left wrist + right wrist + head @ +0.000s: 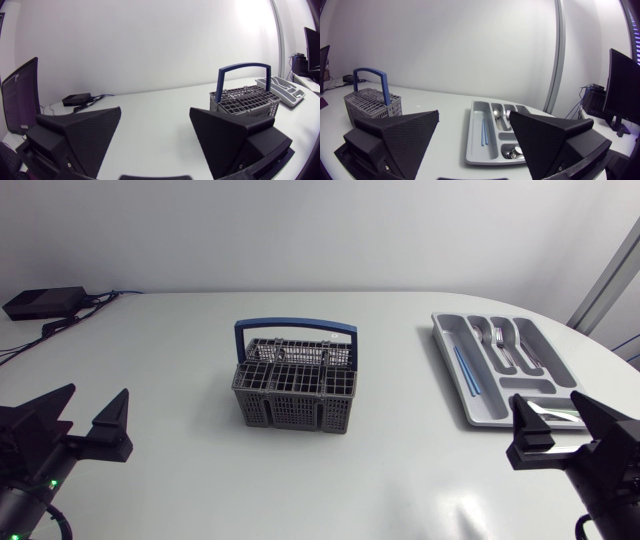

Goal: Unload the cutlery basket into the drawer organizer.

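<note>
1. Head view: the cutlery basket (297,385), grey with a blue handle (295,328), stands upright near the middle of the white table (180,340). The grey drawer organizer (445,345) lies well apart from it, toward my right side. Silver cutlery (500,340) lies in its far compartments and two slim blue sticks (466,370) in the long slot nearest the basket. My left pincer (98,392) sits low at the near left with its fingers spread and nothing between them. My right pincer (546,398) is at the near right, just at the organizer's near end, equally spread and empty. Through the basket's grid top I cannot tell what it holds.

2. Left wrist view: my left pincer (155,112) stands wide open over bare table. The cutlery basket (245,100) is ahead and off to the side of one finger, handle upright. The drawer organizer (282,90) lies beyond it. A small black box (76,99) with cables sits at the far edge of the table.

3. Right wrist view: my right pincer (475,114) is spread, gripping nothing. The drawer organizer (472,135) lies straight ahead between the fingers, with the two blue sticks (484,132) in its long slot and spoons (497,112) further in. The cutlery basket (372,102) stands well off beyond one finger.
</note>
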`<state>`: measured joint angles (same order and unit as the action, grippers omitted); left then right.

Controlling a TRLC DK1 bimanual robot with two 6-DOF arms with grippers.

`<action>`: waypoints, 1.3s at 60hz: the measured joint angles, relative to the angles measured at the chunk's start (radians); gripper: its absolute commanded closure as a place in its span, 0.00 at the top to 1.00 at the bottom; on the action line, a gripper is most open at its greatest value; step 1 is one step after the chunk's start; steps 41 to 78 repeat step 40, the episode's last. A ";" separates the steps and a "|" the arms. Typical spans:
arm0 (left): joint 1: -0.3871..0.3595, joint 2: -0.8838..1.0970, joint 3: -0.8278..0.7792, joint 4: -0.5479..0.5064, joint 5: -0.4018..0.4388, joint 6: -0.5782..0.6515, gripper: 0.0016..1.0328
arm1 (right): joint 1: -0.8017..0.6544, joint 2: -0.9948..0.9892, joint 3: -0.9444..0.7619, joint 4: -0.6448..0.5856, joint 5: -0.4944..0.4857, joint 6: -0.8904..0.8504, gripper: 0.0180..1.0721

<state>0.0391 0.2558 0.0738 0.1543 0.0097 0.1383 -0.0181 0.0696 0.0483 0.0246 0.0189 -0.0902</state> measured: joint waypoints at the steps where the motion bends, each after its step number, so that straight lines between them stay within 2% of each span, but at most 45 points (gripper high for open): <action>1: -0.002 -0.009 -0.002 -0.002 0.000 -0.002 0.93 | 0.001 -0.006 -0.003 -0.001 -0.002 0.005 0.96; 29: -0.031 -0.243 -0.048 -0.153 -0.008 -0.113 0.93 | 0.011 -0.065 -0.026 -0.021 -0.018 0.061 0.96; 78: -0.031 -0.249 -0.050 -0.158 -0.008 -0.117 0.95 | 0.011 -0.065 -0.026 -0.021 -0.018 0.062 0.96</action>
